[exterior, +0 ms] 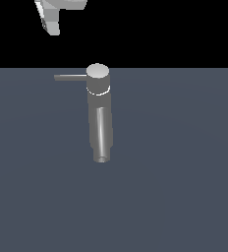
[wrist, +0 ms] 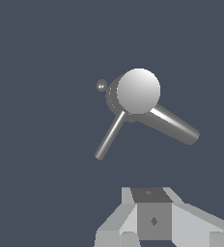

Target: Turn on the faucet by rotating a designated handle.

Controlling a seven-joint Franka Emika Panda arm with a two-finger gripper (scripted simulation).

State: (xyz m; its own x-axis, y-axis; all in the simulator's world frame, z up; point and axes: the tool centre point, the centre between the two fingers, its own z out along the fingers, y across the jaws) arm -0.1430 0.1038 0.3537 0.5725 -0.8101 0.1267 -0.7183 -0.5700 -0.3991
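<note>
faucet [exterior: 98, 106] grey metal cyl, round cap | handle [exterior: 70, 77] thin rod | fingers [exterior: 50, 22] state unclear

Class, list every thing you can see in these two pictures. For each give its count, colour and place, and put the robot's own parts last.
faucet: one, grey metal, upright near the middle of the surface, round cap on top, thin pale ring below the cap.
spout: one, grey tube, thick, running out from the faucet body toward the exterior camera.
handle: one, grey rod, thin, sticking out from the cap toward the exterior view's left.
small knob: one, grey, beside the cap in the wrist view.
surface: one, dark blue-grey, under the faucet.
gripper: one, white, above the handle and clear of it; whether its jaws are open cannot be told.
</note>
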